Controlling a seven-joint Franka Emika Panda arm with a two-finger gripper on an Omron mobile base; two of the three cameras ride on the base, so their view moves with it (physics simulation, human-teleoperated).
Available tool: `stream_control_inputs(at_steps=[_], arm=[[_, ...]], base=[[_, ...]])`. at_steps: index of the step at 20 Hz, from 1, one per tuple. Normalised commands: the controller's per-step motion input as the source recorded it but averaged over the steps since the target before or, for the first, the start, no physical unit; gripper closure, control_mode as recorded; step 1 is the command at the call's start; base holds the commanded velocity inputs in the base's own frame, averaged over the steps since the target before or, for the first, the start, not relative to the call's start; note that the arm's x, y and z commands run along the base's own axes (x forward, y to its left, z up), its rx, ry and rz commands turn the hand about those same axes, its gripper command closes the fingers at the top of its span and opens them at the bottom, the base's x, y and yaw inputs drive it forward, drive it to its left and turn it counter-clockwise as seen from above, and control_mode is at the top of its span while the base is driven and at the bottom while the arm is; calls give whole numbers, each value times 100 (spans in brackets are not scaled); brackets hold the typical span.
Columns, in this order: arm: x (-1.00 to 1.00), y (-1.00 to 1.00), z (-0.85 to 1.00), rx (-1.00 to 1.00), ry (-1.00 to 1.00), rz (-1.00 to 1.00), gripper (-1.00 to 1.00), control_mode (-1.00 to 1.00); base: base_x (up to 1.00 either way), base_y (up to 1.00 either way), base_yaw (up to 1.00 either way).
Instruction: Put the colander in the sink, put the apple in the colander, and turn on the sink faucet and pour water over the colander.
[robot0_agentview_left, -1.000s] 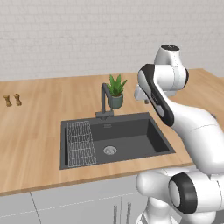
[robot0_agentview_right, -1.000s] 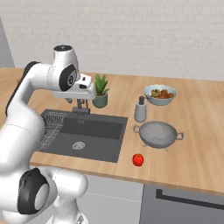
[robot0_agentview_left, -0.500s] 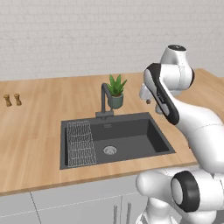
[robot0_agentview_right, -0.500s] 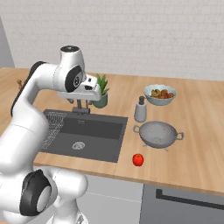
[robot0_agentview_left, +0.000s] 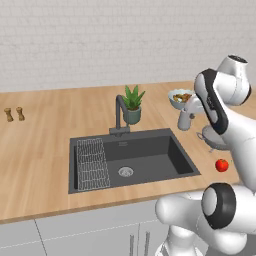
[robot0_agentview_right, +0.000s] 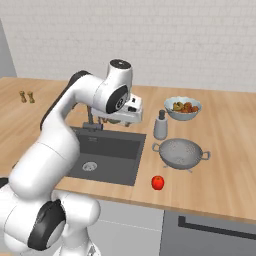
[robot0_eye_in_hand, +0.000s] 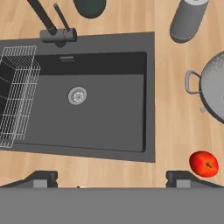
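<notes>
Pincer (robot0_eye_in_hand: 111, 177) hovering wide open, empty, over dark grey rectangular sink (robot0_eye_in_hand: 148, 96); perforated silver-grey metal colander (robot0_agentview_right: 180, 153) and small red apple (robot0_agentview_right: 158, 182) sitting right of sink on wooden bench (robot0_agentview_right: 225, 165).

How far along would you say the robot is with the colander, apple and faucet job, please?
Nothing looks done yet. The colander sits on the counter right of the sink, the apple beside it near the counter's edge. The gripper hangs open and empty above the sink's front edge. No water runs from the faucet. All three steps remain.
</notes>
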Motion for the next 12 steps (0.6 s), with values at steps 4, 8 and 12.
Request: stream_control_inputs(at_steps=[4,8,12], arm=[[-3,-72,-13,9,0,1,-100,-100],[0,-61,-15,7,0,0,-100,-100],[0,-59,-20,0,0,0,-100,-100]], base=[[0,0,0],[0,0,0],[0,0,0]])
